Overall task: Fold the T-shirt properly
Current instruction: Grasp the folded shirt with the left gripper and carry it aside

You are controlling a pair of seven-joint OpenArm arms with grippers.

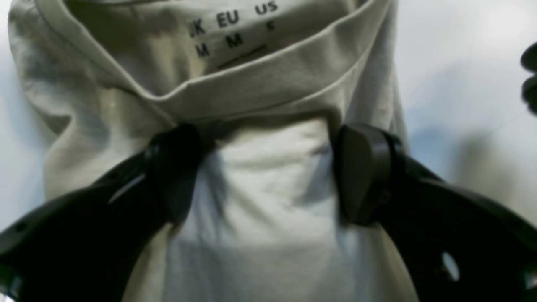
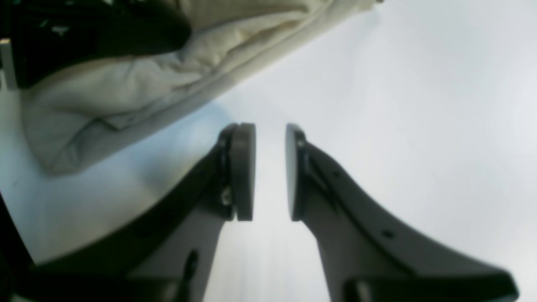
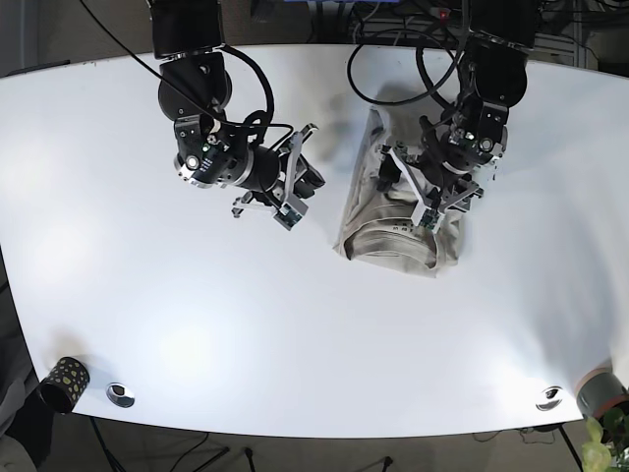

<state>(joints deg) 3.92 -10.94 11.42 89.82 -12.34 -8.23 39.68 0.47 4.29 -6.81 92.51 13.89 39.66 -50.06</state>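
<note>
The beige T-shirt (image 3: 393,221) lies folded into a narrow bundle on the white table (image 3: 197,315), right of centre. In the left wrist view the shirt (image 1: 268,201) fills the frame, with its collar and size label at the top. My left gripper (image 1: 268,172) is open, with its fingers (image 1: 361,172) spread wide and resting on the shirt's fabric just below the collar; it also shows in the base view (image 3: 413,192). My right gripper (image 2: 270,172) is empty with a narrow gap between its pads, above bare table. It sits left of the shirt in the base view (image 3: 300,192).
A patterned cup (image 3: 61,382) stands at the front left corner. Small metal discs (image 3: 120,393) (image 3: 548,398) lie near the front edge. A plant (image 3: 604,447) shows at the front right corner. Cables hang at the back.
</note>
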